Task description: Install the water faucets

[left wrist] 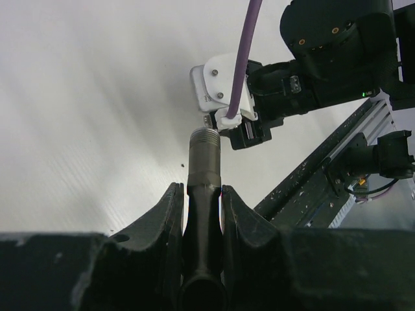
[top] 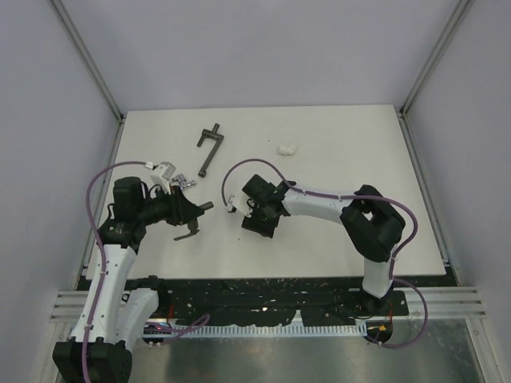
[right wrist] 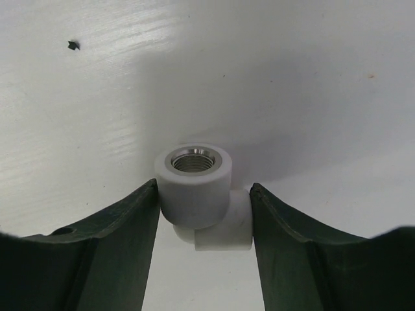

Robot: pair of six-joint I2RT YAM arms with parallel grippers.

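2 grippers: left jaws clench a dull dark faucet point(left wrist: 202, 170), its tip threaded; right jaws open around a smooth white plastic elbow point(right wrist: 194, 194), metal-threaded inside.

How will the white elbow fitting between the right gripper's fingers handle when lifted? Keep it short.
Probably stiff: the white elbow fitting looks like thick moulded plastic. The metal threaded insert in its mouth likely makes it heavyish for its size. Its smooth round wall might twist or slip in the right gripper.
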